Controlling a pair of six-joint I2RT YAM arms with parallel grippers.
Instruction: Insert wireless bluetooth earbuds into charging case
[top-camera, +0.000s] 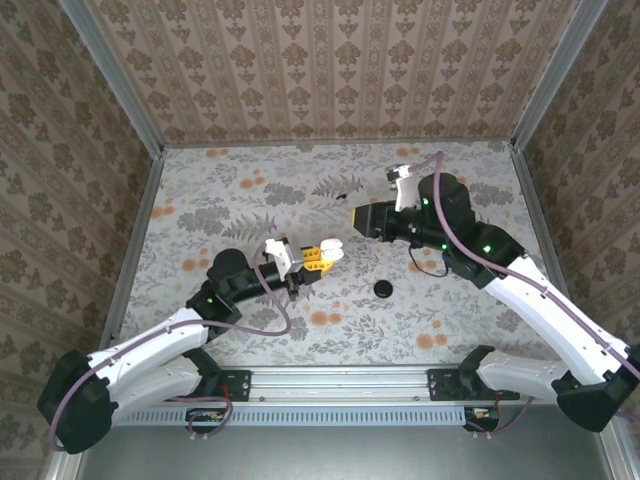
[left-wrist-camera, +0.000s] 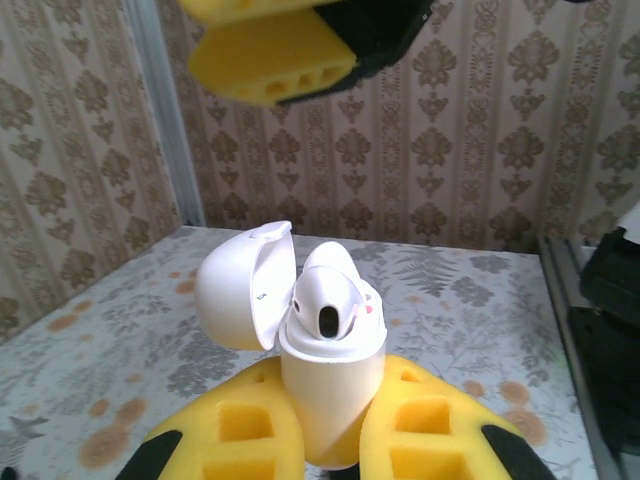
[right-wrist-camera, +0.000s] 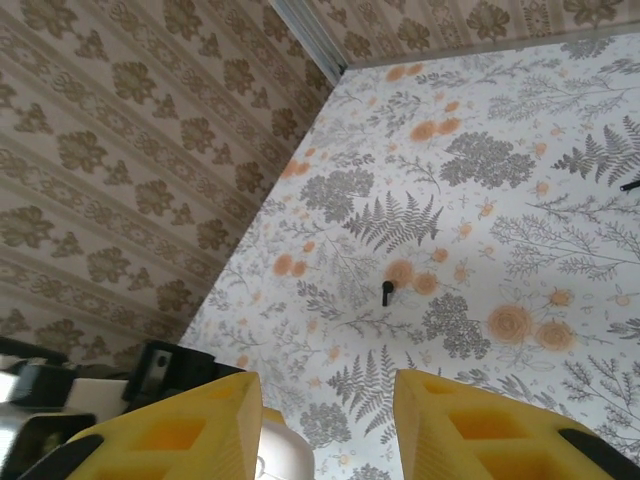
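Observation:
The white charging case (left-wrist-camera: 330, 385) stands upright with its lid (left-wrist-camera: 240, 300) swung open to the left, and my left gripper (left-wrist-camera: 330, 410) is shut on its body between yellow pads. A dark oval shows in the case's top. From above, the case (top-camera: 331, 250) sits at table centre. My right gripper (top-camera: 357, 218) hovers just beyond and above it, open with nothing between its fingers (right-wrist-camera: 325, 385). One black earbud (right-wrist-camera: 387, 292) lies on the floral table ahead of the right gripper. A second dark sliver (right-wrist-camera: 630, 185) lies at the right edge of that view.
A black round disc (top-camera: 383, 288) lies on the table to the right of the case, under the right arm. The right gripper's yellow fingers (left-wrist-camera: 270, 65) hang above the case in the left wrist view. Patterned walls with metal posts (top-camera: 115, 80) enclose the table.

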